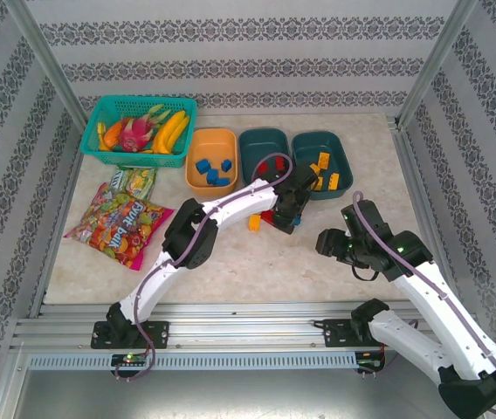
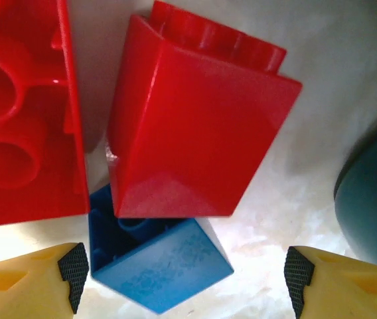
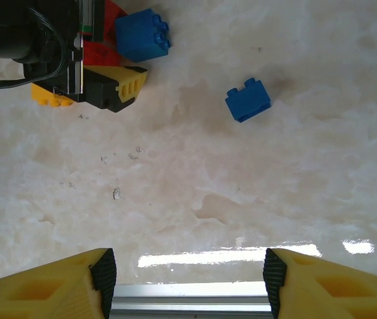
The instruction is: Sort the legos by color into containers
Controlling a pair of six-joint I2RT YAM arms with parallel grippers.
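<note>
Orange bin [image 1: 211,142]: blue legos [image 1: 203,165]. Right teal bin [image 1: 313,144]: yellow-orange legos [image 1: 323,160]. Mid teal bin [image 1: 257,148] partly behind arm. L gripper [image 2: 185,286] wide, empty, over red legos [image 2: 195,126] & blue brick [image 2: 162,266] on table [image 3: 241,199]. R gripper [image 3: 188,279] wide, empty.

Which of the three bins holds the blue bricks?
The orange bin, leftmost of the three, holds the blue bricks. The right teal bin holds yellow-orange bricks; the middle teal bin shows no blue.

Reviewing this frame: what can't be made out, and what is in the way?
- Big red brick, left wrist view: cut off by the left and top edges.
- Middle bin, top view: near right corner covered by the left arm.
- Yellow brick, right wrist view: mostly behind the left gripper.
</note>
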